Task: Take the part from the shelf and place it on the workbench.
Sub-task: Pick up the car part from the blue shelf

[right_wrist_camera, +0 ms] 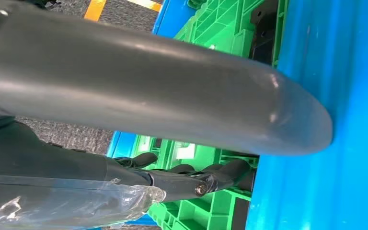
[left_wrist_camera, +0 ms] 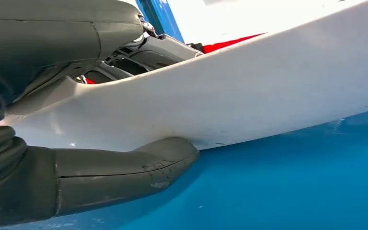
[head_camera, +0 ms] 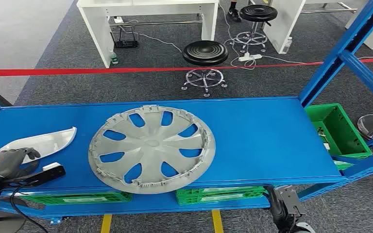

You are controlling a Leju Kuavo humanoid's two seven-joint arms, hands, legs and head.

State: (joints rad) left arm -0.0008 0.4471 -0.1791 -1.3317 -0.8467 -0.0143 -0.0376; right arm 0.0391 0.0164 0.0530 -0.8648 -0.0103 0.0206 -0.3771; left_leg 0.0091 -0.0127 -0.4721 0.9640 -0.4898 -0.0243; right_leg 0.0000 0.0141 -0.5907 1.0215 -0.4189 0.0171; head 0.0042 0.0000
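Note:
A white curved part (head_camera: 48, 140) lies at the left end of the blue shelf board (head_camera: 262, 141). My left hand (head_camera: 7, 162) grips its near end. In the left wrist view the part (left_wrist_camera: 249, 91) sits between my thumb (left_wrist_camera: 124, 170) beneath it and the dark fingers (left_wrist_camera: 139, 48) above it, just over the blue surface. My right hand (head_camera: 285, 204) hangs below the shelf's front edge at the lower right. In the right wrist view its thumb (right_wrist_camera: 172, 91) and fingers (right_wrist_camera: 196, 179) are apart with nothing between them.
A large grey hubcap (head_camera: 151, 148) lies flat in the middle of the shelf, right of the white part. Green crates (head_camera: 337, 128) stand at the right end and under the board (head_camera: 218, 194). Blue uprights (head_camera: 342, 53) frame the right side. Red tape, stools and white tables are beyond.

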